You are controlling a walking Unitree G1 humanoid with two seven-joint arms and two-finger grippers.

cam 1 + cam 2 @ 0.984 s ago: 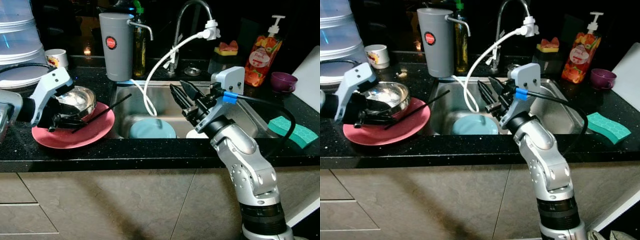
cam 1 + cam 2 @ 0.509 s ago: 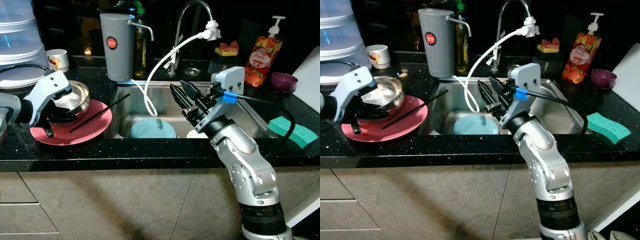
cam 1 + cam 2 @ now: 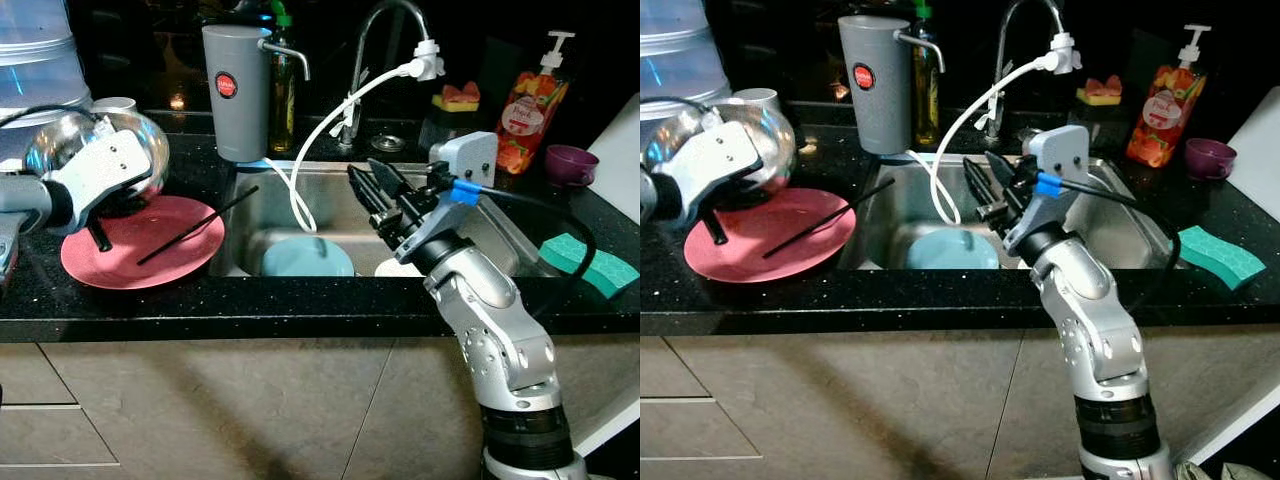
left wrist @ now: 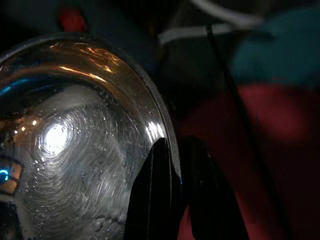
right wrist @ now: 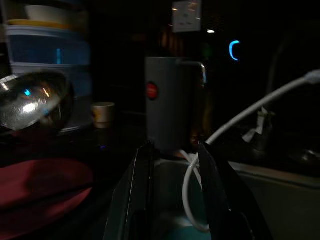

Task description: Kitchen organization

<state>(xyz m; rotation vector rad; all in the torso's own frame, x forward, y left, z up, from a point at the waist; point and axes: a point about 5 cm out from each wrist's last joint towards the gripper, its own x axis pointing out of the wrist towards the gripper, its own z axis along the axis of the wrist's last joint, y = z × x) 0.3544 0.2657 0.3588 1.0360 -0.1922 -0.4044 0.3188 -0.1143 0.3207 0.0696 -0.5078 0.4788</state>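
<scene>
With my left gripper (image 4: pixel 172 165) pinched on the rim of the shiny steel bowl (image 3: pixel 100 150), held tilted above the round red plate (image 3: pixel 140 243), my right gripper (image 3: pixel 380 195) waits parted over the sink (image 3: pixel 330 190), likely its destination.

On your black table (image 3: pixel 300 305): grey water dispenser (image 3: pixel 233 90) behind the sink's left corner; dark bottle (image 3: pixel 281 95) just beside it; chrome faucet (image 3: pixel 375 40) with white hose (image 3: pixel 325 125) drooping into the basin; orange soap pump bottle (image 3: pixel 528 105) at right rear; purple cup (image 3: pixel 566 163) near it; green sponge (image 3: pixel 585 262) by the right edge.
</scene>
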